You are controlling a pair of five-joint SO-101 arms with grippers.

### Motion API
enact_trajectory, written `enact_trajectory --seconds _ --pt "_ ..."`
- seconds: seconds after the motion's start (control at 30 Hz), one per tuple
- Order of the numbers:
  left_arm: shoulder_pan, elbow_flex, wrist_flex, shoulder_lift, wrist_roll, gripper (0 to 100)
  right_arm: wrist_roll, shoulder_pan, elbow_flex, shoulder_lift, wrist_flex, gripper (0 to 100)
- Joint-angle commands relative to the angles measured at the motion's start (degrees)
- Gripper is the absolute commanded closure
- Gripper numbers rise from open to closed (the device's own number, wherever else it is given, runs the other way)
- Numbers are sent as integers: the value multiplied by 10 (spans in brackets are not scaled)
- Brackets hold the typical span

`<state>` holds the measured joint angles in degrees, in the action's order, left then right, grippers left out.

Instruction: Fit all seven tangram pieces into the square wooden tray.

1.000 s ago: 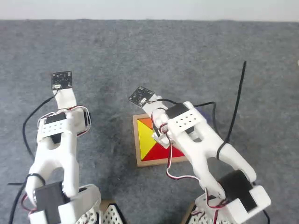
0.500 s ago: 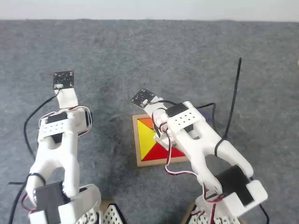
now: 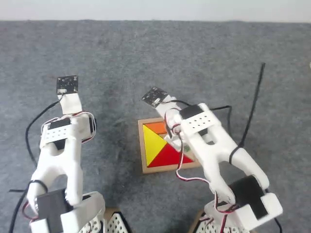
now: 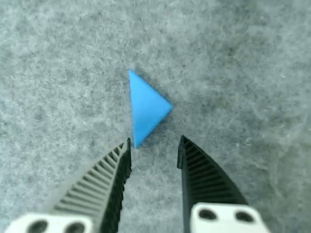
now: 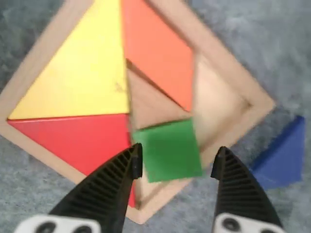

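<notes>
The square wooden tray (image 3: 142, 145) lies under my right arm (image 3: 199, 126). It holds a yellow triangle (image 5: 82, 82), a red triangle (image 5: 73, 136), an orange piece (image 5: 155, 53) and a green square (image 5: 170, 150). The green square sits slightly askew near one rim. My right gripper (image 5: 179, 151) hangs open over the square, one finger at its edge and the other apart from it. Bare wood (image 5: 214, 97) shows beside the square. A dark blue piece (image 5: 282, 155) lies on the carpet just outside the tray. My left gripper (image 4: 154, 144) stands open just short of a light blue triangle (image 4: 146, 107).
Grey carpet (image 3: 146, 58) covers the whole table, with open room at the back and between the arms. A black cable (image 3: 252, 107) rises beside the right arm. Both arm bases stand at the front edge.
The right arm has shifted a little right and back, so more of the red triangle shows in the high view. The left arm has barely moved.
</notes>
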<state>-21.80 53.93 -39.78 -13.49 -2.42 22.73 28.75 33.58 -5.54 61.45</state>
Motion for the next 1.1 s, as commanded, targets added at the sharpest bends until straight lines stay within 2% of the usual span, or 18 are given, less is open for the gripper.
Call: enact_trajectory --seconds 0.0,0.17,0.43,0.57,0.8,0.93,1.07 --pt "5 -4 10 -27 -9 844 12 -22 -19 -27 0 764" --pt "5 -4 10 -27 -9 844 12 -27 -17 -6 -22 764" --pt "5 -5 9 -27 -9 844 12 -73 10 6 -9 764" --pt "6 -5 10 -27 -9 844 12 -48 45 9 -44 764" --pt "6 -5 10 -27 -9 844 -14 17 54 10 -43 764" --pt "6 -4 11 -27 -9 844 -16 25 66 7 -43 764" --pt "6 -4 11 -27 -9 844 -17 -8 64 -29 -44 764"
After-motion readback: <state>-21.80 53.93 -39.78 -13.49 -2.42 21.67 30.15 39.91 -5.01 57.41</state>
